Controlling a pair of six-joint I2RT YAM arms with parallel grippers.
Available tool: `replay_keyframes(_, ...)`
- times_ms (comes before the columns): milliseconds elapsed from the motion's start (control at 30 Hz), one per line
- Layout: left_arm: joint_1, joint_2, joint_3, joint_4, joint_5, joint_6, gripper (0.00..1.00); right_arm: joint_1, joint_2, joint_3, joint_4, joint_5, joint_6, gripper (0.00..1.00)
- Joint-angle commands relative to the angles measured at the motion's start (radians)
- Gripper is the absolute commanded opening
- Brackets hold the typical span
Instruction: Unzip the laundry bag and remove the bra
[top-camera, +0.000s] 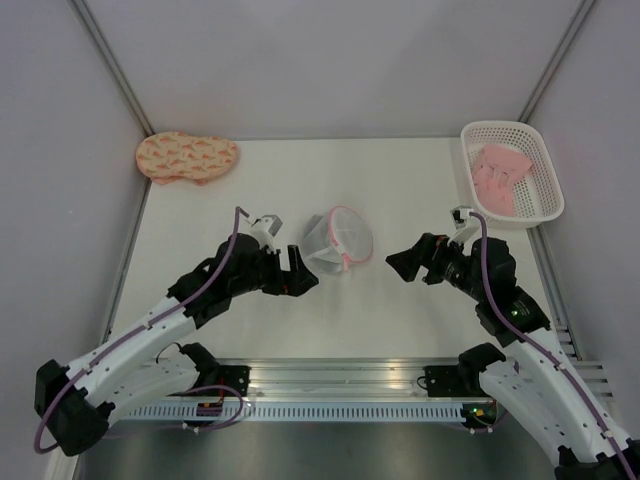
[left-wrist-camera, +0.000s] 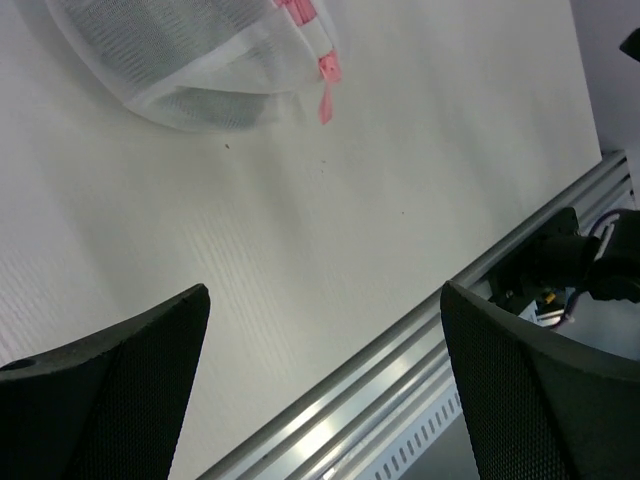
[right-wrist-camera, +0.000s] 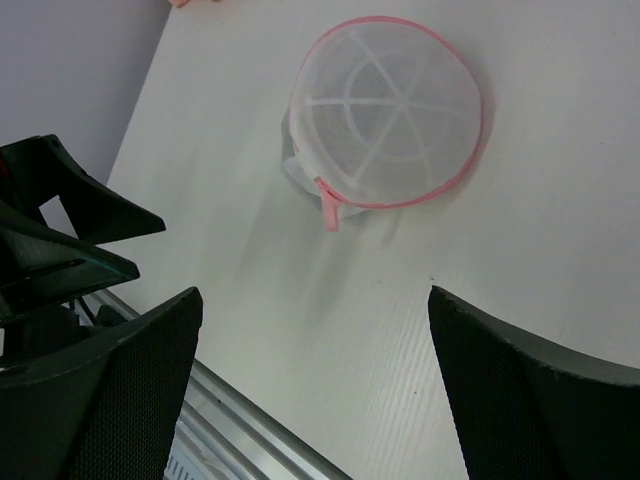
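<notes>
The laundry bag, a small round white mesh pouch with a pink zipper rim, lies mid-table between both arms. It also shows in the right wrist view and, partly cut off, in the left wrist view. Its pink zipper pull hangs at the near edge. My left gripper hovers open just left of the bag, with nothing between its fingers. My right gripper is open too, a short way to the bag's right. The bra is hidden; only white mesh, ribs and grey shading show.
A peach patterned padded piece lies at the back left corner. A white lattice basket at the back right holds a pink garment. An aluminium rail runs along the near edge. Grey walls close in the sides and back.
</notes>
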Motion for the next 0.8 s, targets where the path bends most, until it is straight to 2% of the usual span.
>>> replay_keyframes(0,-0.003,0.096,0.048,0.202,-0.045,-0.039,1.00,0.001,0.036,-0.006,-0.060,0.070,-0.051,0.98)
replay_keyframes(133,-0.003,0.251,0.098,0.320,-0.088,-0.082,1.00,0.002,0.042,-0.005,-0.112,0.113,-0.091,0.98)
replay_keyframes(267,-0.003,0.336,0.135,0.434,-0.144,-0.094,1.00,0.002,0.018,-0.006,-0.135,0.107,-0.111,0.98)
replay_keyframes(400,-0.003,0.440,0.212,0.463,-0.160,-0.096,1.00,0.002,0.005,-0.011,-0.152,0.097,-0.117,0.98)
replay_keyframes(533,-0.003,0.548,0.298,0.393,-0.197,-0.094,1.00,0.002,0.007,-0.011,-0.154,0.086,-0.115,0.98)
replay_keyframes(767,-0.003,0.735,0.479,0.117,-0.276,-0.126,0.99,0.004,0.002,-0.003,-0.161,0.089,-0.118,0.98)
